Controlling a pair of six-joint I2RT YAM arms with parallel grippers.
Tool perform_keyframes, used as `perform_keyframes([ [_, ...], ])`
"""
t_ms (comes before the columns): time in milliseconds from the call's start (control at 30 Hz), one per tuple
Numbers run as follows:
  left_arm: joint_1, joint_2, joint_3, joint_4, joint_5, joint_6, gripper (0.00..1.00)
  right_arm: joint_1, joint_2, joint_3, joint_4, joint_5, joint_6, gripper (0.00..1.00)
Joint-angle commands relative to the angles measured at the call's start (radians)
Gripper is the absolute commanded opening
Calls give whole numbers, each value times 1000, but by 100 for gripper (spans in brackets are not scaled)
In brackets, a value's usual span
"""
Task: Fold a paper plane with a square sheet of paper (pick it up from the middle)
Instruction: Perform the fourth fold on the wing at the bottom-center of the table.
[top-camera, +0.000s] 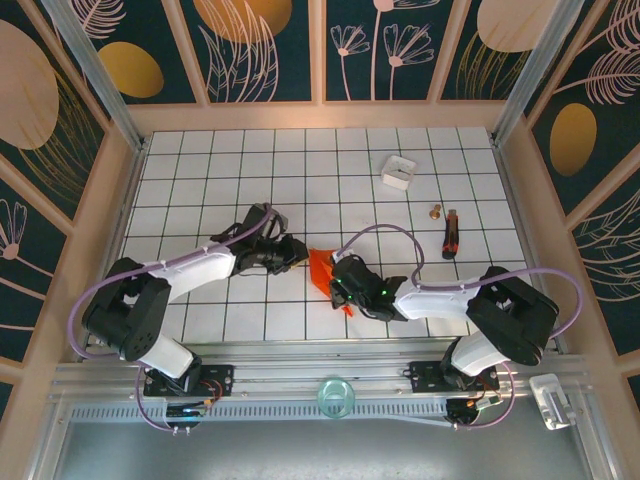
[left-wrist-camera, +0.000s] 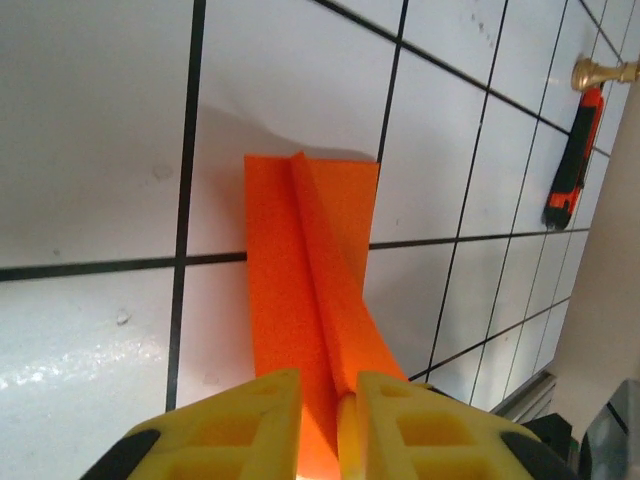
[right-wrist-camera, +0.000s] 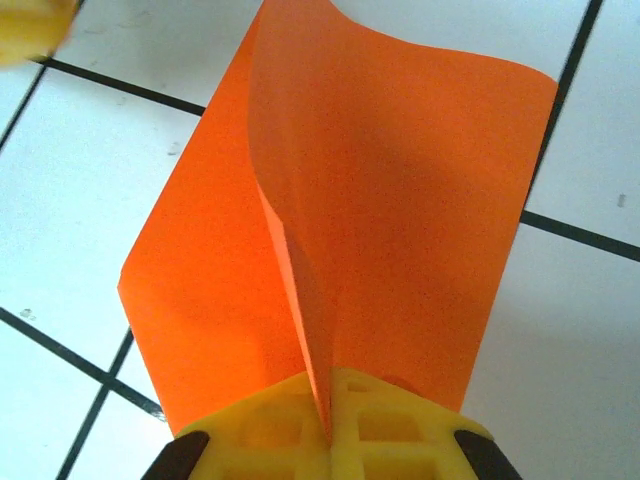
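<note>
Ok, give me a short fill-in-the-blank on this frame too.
1. The right gripper is shut on the ____.
2. That sheet is coloured ____.
3. The small box on the far side of the table is ____.
Missing words: paper; orange; white.

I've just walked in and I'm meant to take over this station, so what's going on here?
Two robot arms are folding an orange paper sheet on the tiled table. The right tool is shut on one end, pinching a raised centre crease. The left tool has its fingers in the air beside the sheet, not clamping it. There is no finished plane yet.
</note>
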Motion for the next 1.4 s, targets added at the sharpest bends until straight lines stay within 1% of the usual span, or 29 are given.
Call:
perform_keyframes([
  [0,-33,-23,-31,60,22,-134,17,-13,9,-23,59,-44,18,0],
  [167,-72,32,-44,122,47,-157,8,-30,6,-57,110,-90,68,0],
  [333,-74,54,-61,149,50,-166,4,-39,9,-82,142,-121,109,0],
  [467,-74,54,-126,220,50,-213,2,-50,5,-112,183,-148,158,0],
  [567,-74,50,-154,250,50,-228,1,-59,-2,-139,222,-195,194,0],
  [867,-73,47,-168,297,49,-240,1,-104,-27,-213,314,-274,272,0],
  [1067,-84,63,-173,329,55,-248,0,-158,-43,-261,387,-347,323,0],
  [1367,-83,74,-183,365,51,-259,0,-201,-33,-272,471,-430,380,0],
])
